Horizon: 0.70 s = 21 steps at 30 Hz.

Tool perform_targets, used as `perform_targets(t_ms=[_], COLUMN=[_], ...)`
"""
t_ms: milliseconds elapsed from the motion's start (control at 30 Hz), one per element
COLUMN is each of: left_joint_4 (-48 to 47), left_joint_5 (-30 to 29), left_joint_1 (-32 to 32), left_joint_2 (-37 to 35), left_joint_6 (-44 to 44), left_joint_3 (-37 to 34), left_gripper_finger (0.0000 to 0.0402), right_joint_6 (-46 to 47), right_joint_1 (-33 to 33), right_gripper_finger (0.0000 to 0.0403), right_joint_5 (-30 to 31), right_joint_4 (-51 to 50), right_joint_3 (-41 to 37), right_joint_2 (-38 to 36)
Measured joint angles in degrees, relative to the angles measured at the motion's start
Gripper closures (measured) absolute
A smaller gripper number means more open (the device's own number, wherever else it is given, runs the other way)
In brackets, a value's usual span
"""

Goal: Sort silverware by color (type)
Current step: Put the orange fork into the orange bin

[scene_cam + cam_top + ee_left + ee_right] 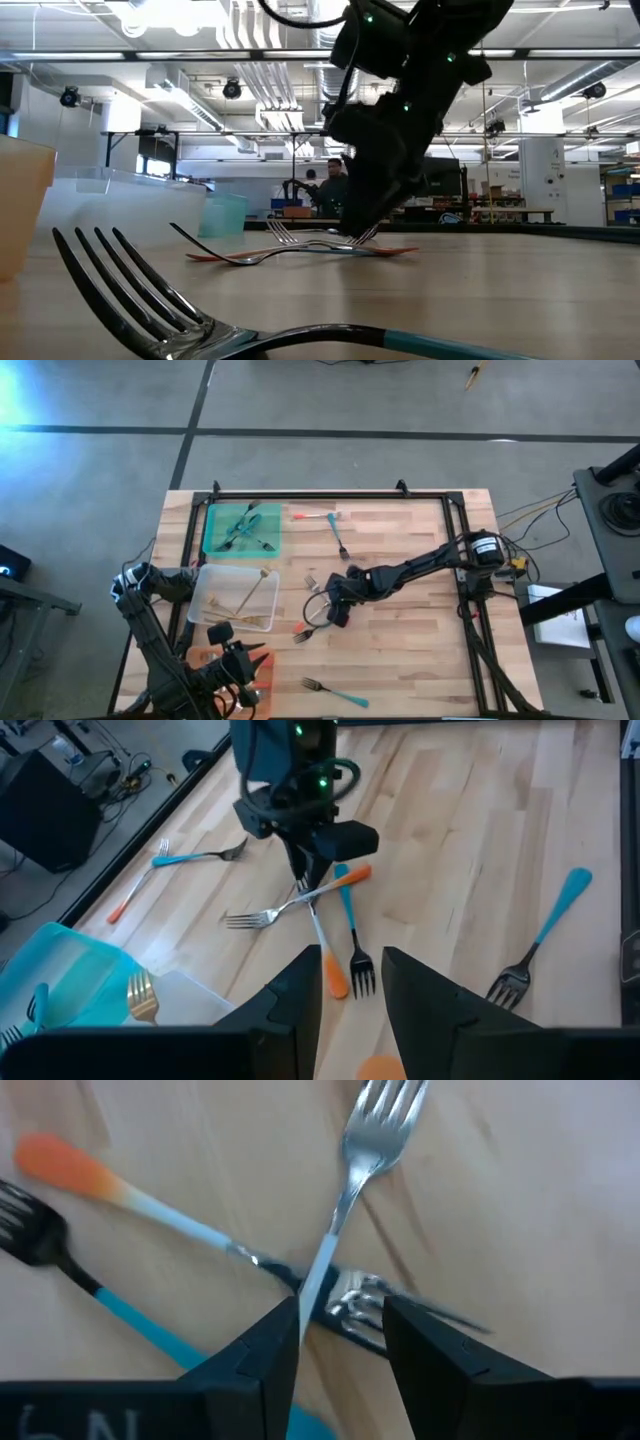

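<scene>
A crossed pile of forks [320, 910] — orange- and blue-handled — lies near the middle of the wooden tabletop [420, 650]. The right pincer [340, 1330] hangs over it, fingers spread around a silver fork stem. The left pincer [350, 985] — spread, empty — waits over the near-left corner.

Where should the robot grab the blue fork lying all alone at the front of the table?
Grip the blue fork across its slim teal handle, coming straight down from above. It lies flat and apart from others, so fingers can straddle the handle.
</scene>
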Motion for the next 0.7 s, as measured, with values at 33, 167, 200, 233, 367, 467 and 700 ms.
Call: perform_targets(t_ms=[33,167,200,233,367,467,700], left_joint_4=[0.00,-0.37,-0.44,-0.42,-0.44,-0.42,-0.39], left_joint_5=[0.20,1.03,1.05,1.03,1.05,1.05,1.07], left_joint_1=[-0.06,-0.15,-0.17,-0.17,-0.34,-0.48,-0.80], left_joint_2=[0.00,0.00,0.00,-0.01,-0.02,-0.02,-0.02], left_joint_6=[0.00,-0.02,-0.02,-0.02,-0.02,-0.02,-0.02], left_joint_3=[0.00,0.00,0.00,0.00,0.00,0.00,0.00], left_gripper_finger=[0.0311,0.0311,0.0311,0.0311,0.0311,0.0311,0.0311], right_joint_6=[0.06,1.36,1.73,1.82,2.28,2.03,1.46], right_joint_1=[0.28,1.19,1.24,1.39,1.46,1.48,1.46], right_gripper_finger=[0.0267,0.0271,0.0271,0.0271,0.0271,0.0270,0.0268], right_joint_5=[-0.02,0.22,0.30,0.34,0.35,0.35,-0.01], right_joint_4=[0.11,0.62,0.74,0.79,1.25,1.70,1.43], right_joint_3=[0.00,0.13,0.17,0.17,0.17,0.15,0.93], right_joint_2=[0.44,1.87,1.98,2.19,2.45,2.40,1.97])
